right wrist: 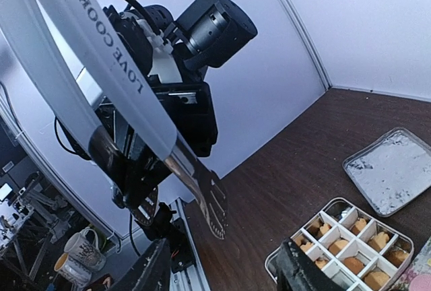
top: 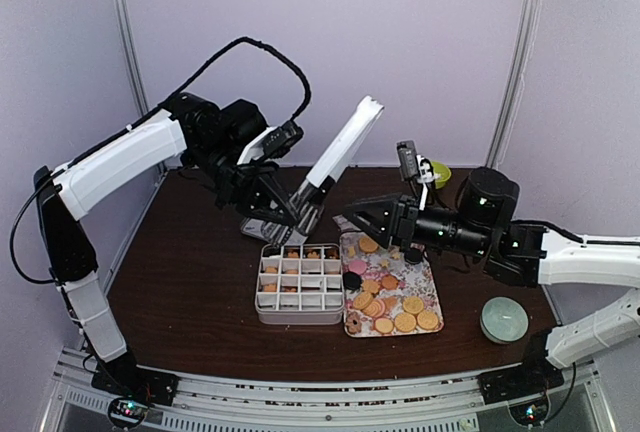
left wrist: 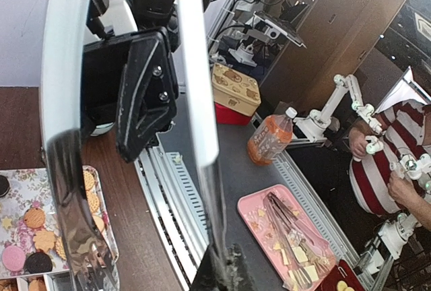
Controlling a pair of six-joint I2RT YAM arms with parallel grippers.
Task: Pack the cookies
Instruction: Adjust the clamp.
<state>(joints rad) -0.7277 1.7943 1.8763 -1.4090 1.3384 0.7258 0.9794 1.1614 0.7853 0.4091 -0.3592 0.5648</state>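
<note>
- Small round flat cookies, golden-orange with a few pink and dark ones, lie on the floral rectangular tray at lower centre; more fill the white divided box touching its left side.
- Judged light, stiff and brittle: grip gently across opposite edges.
- Left gripper is clamped on white-handled metal tongs.
- Right gripper stands partly open and empty near the tray's upper left corner.

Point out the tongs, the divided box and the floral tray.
tongs (top: 345, 147), top view, white handle.
divided box (top: 298, 316), top view, front wall.
floral tray (top: 415, 270), top view, bare patterned patch.
</note>
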